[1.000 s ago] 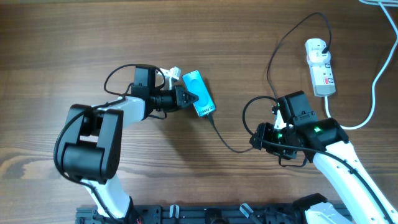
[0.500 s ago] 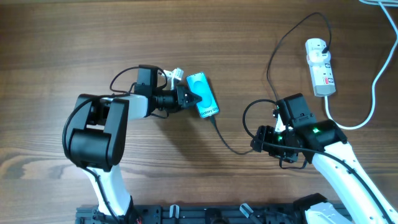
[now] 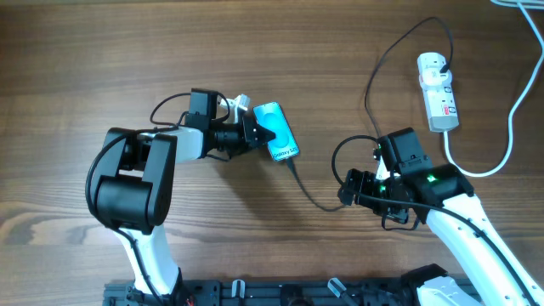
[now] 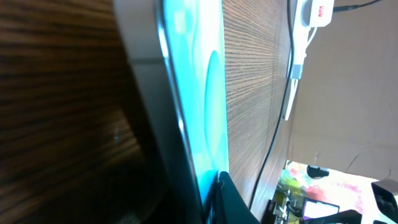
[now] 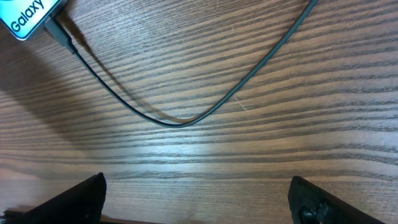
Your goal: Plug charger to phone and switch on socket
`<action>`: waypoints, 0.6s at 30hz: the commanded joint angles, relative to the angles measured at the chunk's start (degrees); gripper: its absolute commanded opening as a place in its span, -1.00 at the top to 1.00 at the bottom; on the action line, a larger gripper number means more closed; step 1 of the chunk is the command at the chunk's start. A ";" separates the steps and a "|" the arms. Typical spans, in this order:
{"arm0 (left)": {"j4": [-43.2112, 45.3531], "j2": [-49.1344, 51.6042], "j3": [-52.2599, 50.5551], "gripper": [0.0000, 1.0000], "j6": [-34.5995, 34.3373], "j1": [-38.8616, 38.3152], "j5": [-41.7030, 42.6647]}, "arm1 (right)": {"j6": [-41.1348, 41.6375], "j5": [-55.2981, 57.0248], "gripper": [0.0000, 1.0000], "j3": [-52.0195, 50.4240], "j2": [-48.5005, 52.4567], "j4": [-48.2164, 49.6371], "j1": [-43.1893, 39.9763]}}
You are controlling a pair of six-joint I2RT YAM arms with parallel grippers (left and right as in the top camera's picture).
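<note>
Since the plug tip (image 5: 59, 32) of the charger (image 5: 180, 123) looks seated in the phone (image 3: 277, 133), we judge the step in hand to be the switch on the socket (image 3: 437, 93), which lies toward the far right corner of the table (image 3: 102, 42). The phone sits about mid-table, a little toward the far edge. The left gripper (image 3: 258, 132) presses on it with closed fingertips at the long side facing the left edge, and the left wrist view shows it edge-on, filling the frame. The right gripper (image 3: 350, 192) hovers closer to the near edge with its fingers (image 5: 78, 198) spread wide and nothing between them, so it is the free one and the nearer to the socket. The charger loops from the phone to just beside that gripper, then runs up to the socket's far end. We would therefore lift clear first and come in from the right-edge side, away from the black cable and above the thick white lead (image 3: 508, 127). We would bring the fingers together into one blunt tip and press straight down, lest the strip slide. Which of the red marks (image 3: 443, 82) is the switch we cannot tell at this size. The left gripper should hold the phone steady, so no tug unseats the plug.
</note>
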 commanded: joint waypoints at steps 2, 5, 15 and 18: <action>-2.36 4.31 -2.75 0.81 4.17 0.00 -20.79 | 0.07 0.96 -0.89 -0.44 0.26 0.35 -0.02; -2.38 4.31 -2.75 0.79 4.17 0.00 -20.79 | 0.04 0.96 -0.89 -0.44 0.26 0.35 -0.02; -3.82 4.31 -2.75 0.41 4.17 0.00 -21.24 | 0.07 0.98 -0.93 -0.44 0.26 0.66 -0.02; -4.83 4.31 -2.75 0.22 4.17 0.00 -22.49 | 0.07 0.96 -0.99 -0.44 0.26 1.18 -0.02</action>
